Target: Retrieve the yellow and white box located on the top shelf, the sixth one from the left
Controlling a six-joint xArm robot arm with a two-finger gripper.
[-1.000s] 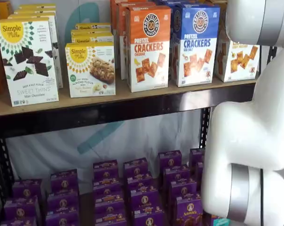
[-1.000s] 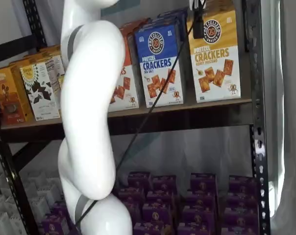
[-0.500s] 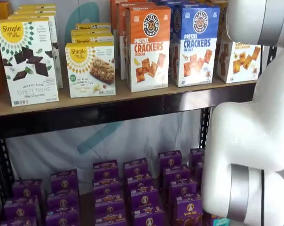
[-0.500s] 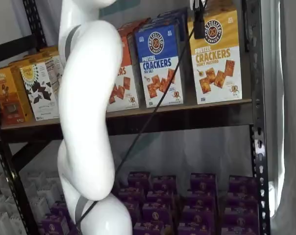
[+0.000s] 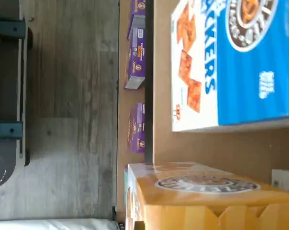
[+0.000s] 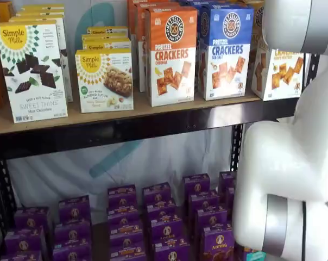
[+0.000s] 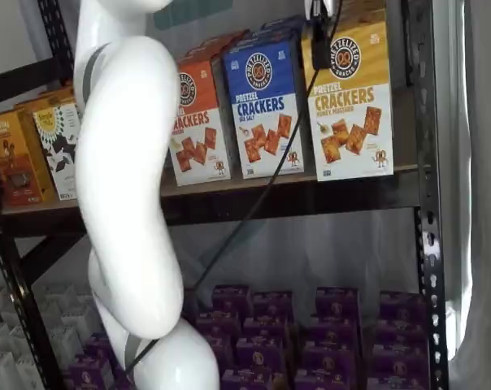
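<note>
The yellow and white box [image 7: 351,122] stands at the right end of the top shelf [image 7: 294,185], drawn forward past the front of the blue carton [image 7: 266,106]. My gripper [image 7: 320,45] hangs from above. One black finger lies against the box's upper front, with the cable beside it. It is shut on the box. In a shelf view the box [image 6: 281,76] is partly hidden behind my white arm [image 6: 289,152]. The wrist view shows the box's yellow top [image 5: 202,201] close under the camera, beside the blue carton [image 5: 240,62].
An orange cheddar carton [image 6: 172,54] and white Simple Mills boxes [image 6: 31,70] fill the shelf to the left. A black upright [image 7: 424,162] stands right of the yellow box. Several purple boxes [image 6: 153,217] sit on the lower level.
The yellow and white box has come forward out of the row, toward the shelf's front edge, with the gripper on it. My arm has moved only a little.
</note>
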